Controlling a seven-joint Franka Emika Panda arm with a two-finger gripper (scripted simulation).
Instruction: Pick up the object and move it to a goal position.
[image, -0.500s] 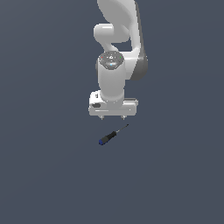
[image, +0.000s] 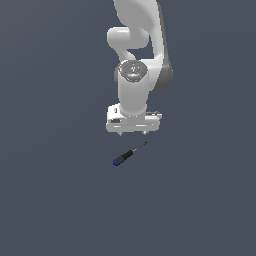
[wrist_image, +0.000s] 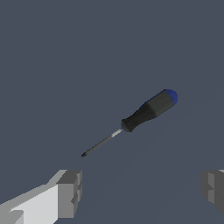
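Screwdriver time: the small screwdriver with the black round handle, blue end cap and thin silvery-grey metal shaft (image: 127, 155) lies flat on the plain grey floor (image: 55, 200). Nothing is holding it. In the exterior view it sits at about 7 o'clock from the white robot gripper (image: 133, 133), near it but not touching. Its blue cap points toward 8 o'clock and its thin tip points toward 2 o'clock, up near the gripper.

We see the gripper hanging above the floor with its two short grey fingers (wrist_image: 70, 192) spread wide apart. The jaws are open and hold nothing. In the wrist view the screwdriver (wrist_image: 139, 118) is not between the fingers yet. It lies out ahead of them, roughly centred across the gap.

We think the step now is getting lined up for the grab. To do it well, we should first slide the gripper over until the fat black handle sits right in the middle of the gap. The handle is the best place to pinch, because the shaft is skinny and could slip out. We should also turn the wrist so the fingers close across the handle, not along it. Then we go straight down, slowly, so a finger does not bump the tool and make it roll away. We should squeeze only when both fingers are low beside the handle.
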